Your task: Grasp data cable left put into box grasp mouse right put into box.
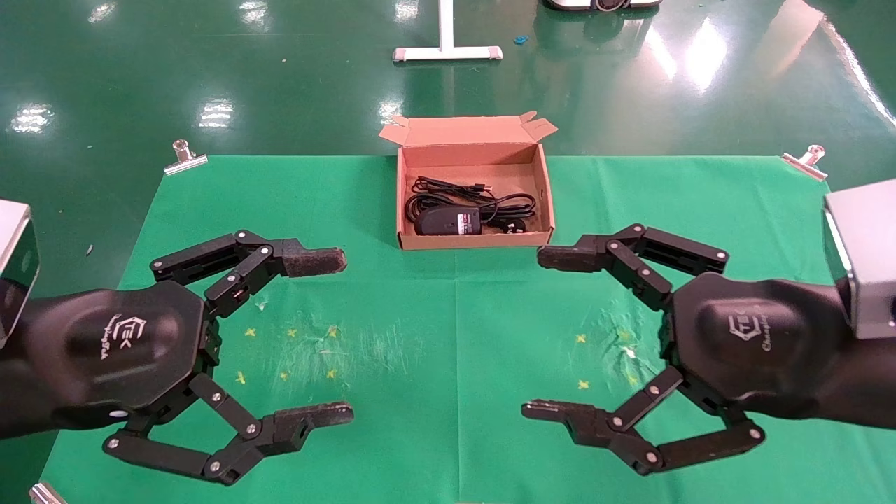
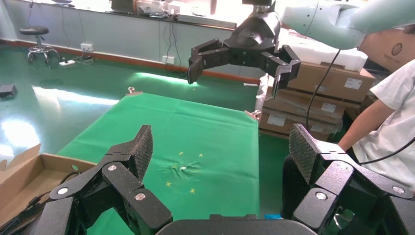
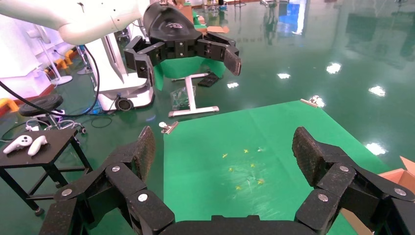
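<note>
The brown cardboard box (image 1: 476, 241) stands open at the far middle of the green cloth. The black mouse (image 1: 448, 221), label side up, lies inside it, with the black data cable (image 1: 514, 204) coiled behind and beside it. My left gripper (image 1: 346, 337) is open and empty above the cloth, near and left of the box. My right gripper (image 1: 533, 333) is open and empty, near and right of it. The left wrist view shows its own gripper (image 2: 221, 147), a box corner (image 2: 24, 174) and the right gripper (image 2: 240, 63) farther off. The right wrist view shows its own gripper (image 3: 222, 147).
The green cloth (image 1: 448, 308) has yellow cross marks and scuffs under each gripper. Metal clips (image 1: 183, 157) (image 1: 806, 162) hold its far corners. A white stand base (image 1: 446, 50) is on the floor beyond. A seated person (image 2: 386, 122) and stacked cartons (image 2: 313, 98) are beside the table.
</note>
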You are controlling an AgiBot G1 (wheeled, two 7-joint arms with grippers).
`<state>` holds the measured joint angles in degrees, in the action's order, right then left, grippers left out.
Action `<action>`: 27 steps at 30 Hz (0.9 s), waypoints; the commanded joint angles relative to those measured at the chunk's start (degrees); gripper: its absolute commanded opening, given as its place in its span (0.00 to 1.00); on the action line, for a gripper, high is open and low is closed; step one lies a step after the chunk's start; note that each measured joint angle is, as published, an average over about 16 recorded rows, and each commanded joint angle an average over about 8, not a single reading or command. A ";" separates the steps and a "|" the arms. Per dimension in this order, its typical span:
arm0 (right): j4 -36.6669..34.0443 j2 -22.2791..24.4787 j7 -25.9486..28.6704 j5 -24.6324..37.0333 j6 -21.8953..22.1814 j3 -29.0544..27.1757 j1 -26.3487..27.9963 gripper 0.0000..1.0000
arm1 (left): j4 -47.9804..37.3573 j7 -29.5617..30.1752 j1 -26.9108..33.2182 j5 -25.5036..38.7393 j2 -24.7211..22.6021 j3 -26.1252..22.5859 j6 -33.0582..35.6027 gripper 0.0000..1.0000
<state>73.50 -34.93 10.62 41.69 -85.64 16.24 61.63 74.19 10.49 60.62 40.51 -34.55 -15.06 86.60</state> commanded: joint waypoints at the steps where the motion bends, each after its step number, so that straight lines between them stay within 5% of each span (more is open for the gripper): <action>1: 0.00 0.00 0.00 0.01 0.01 0.00 0.00 1.00 | -0.12 0.06 0.18 0.26 -0.08 -0.19 -0.17 1.00; 27: 0.00 -0.01 0.01 0.02 0.02 0.00 0.00 1.00 | -0.56 0.24 0.85 1.22 -0.41 -0.86 -0.85 1.00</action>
<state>73.50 -34.94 10.62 41.71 -85.62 16.24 61.63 73.63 10.73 61.46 41.72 -34.95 -15.91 85.76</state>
